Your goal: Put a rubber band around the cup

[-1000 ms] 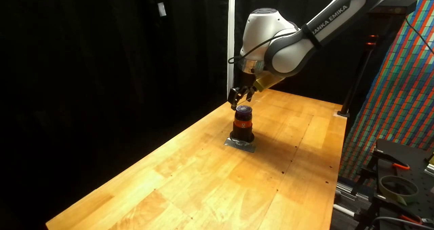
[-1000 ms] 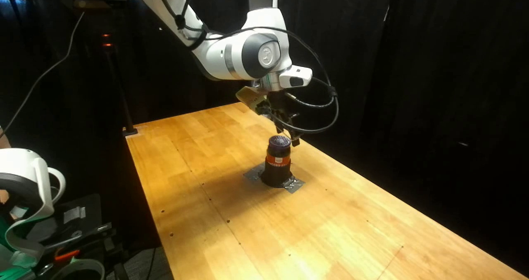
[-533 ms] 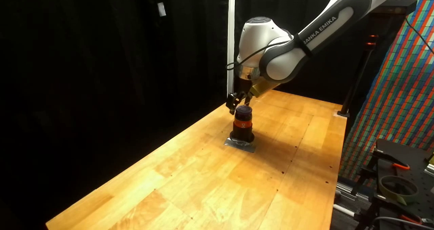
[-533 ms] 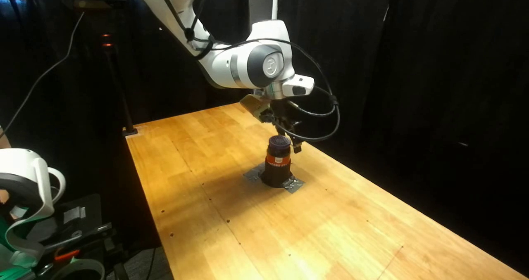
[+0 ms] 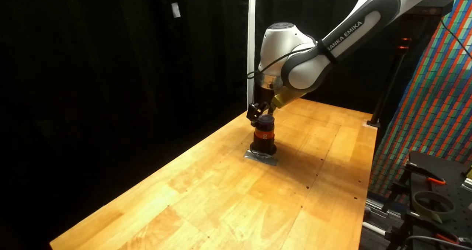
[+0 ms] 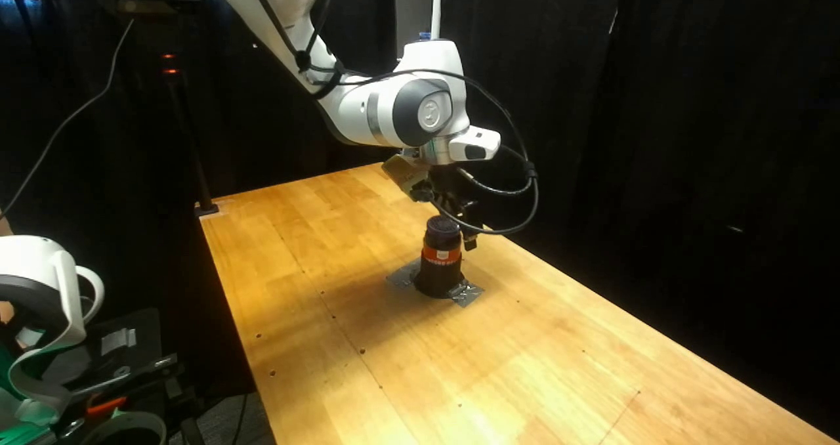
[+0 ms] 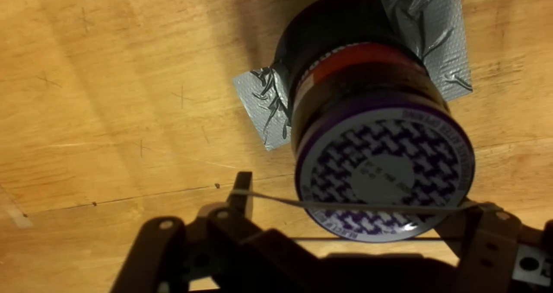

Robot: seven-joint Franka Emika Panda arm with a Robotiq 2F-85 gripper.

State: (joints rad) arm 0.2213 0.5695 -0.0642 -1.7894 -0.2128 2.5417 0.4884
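The cup [image 5: 264, 135] is a short upright cylinder with an orange-red band and a dark upper part. It stands in a dark base on the wooden table, and it shows in both exterior views [image 6: 441, 256]. In the wrist view its purple-and-white patterned top [image 7: 384, 176] faces me. My gripper [image 7: 351, 203] is open, its fingers spread at the height of the cup's top. A thin pale rubber band [image 7: 380, 207] is stretched between the two fingers and crosses over the cup's top. The right fingertip is partly hidden by the top. I cannot tell where the band's far strand runs.
Grey duct tape [image 6: 467, 294] holds the cup's base to the wooden table [image 5: 236, 205]. A black cable [image 6: 505, 232] loops beside the gripper. A black post [image 5: 387, 84] stands at the table's corner. A side bench [image 5: 442, 161] carries a tape roll [image 5: 434, 204].
My gripper has moved down, from above the cup to beside its top. Its fingers are still spread. The cup has not moved.
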